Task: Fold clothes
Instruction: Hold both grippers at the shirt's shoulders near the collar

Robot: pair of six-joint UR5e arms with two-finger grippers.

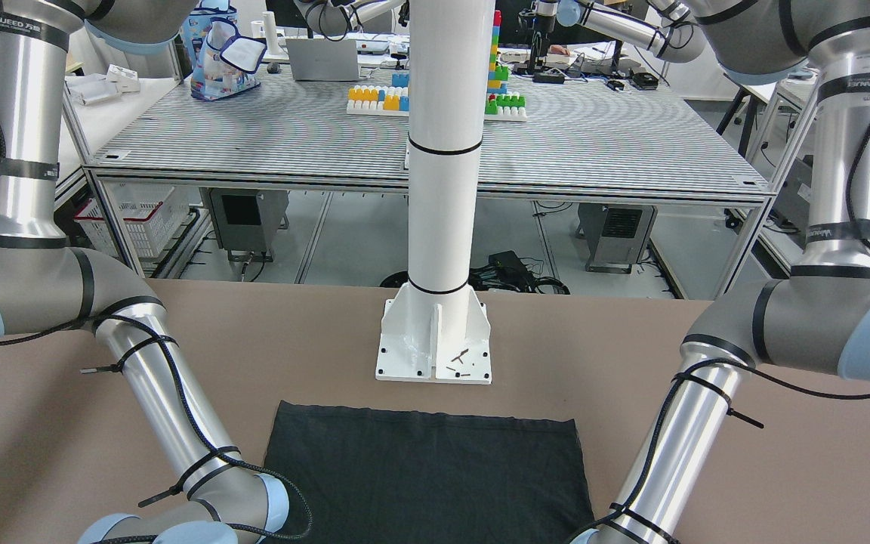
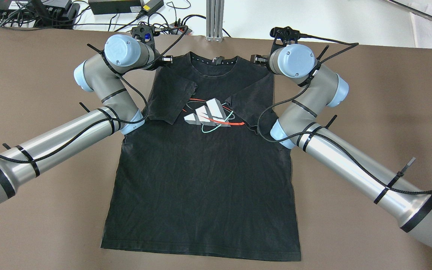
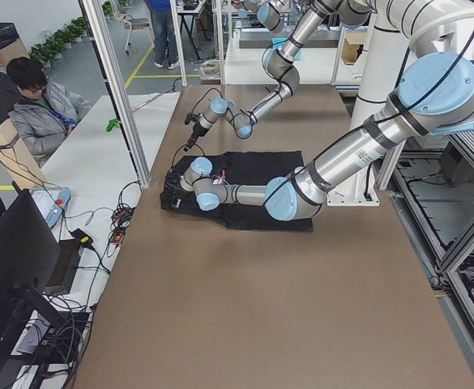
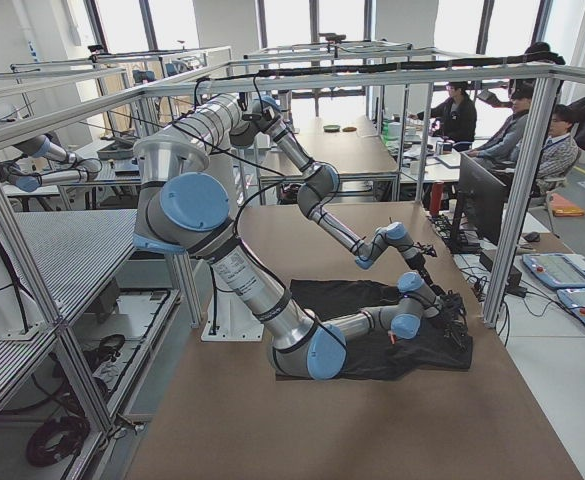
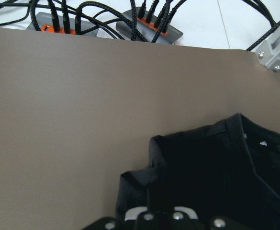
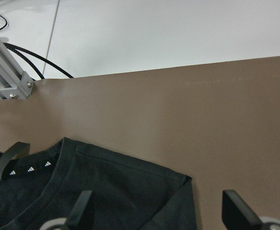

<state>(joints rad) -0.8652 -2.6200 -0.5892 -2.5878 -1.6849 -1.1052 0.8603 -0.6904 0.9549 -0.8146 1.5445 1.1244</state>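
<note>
The black soft T-shirt (image 2: pixel 201 180) lies flat on the brown surface (image 2: pixel 369 93). The right pincer (image 6: pixel 159 211) stands apart over one shoulder corner; the left pincer (image 2: pixel 166 59) is nearly closed over the other. If the grips are uneven, the fold could become skewed.

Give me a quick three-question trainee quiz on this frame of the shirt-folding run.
1. True or false: both sleeves of the black T-shirt are folded in over its chest.
2. The right claw is: A) open at the shirt's shoulder; B) shut on the collar; C) out of every view.
3. Which edge of the T-shirt lies nearest the white pillar?
Key: 1 true; 2 A; 3 the bottom hem.
</note>
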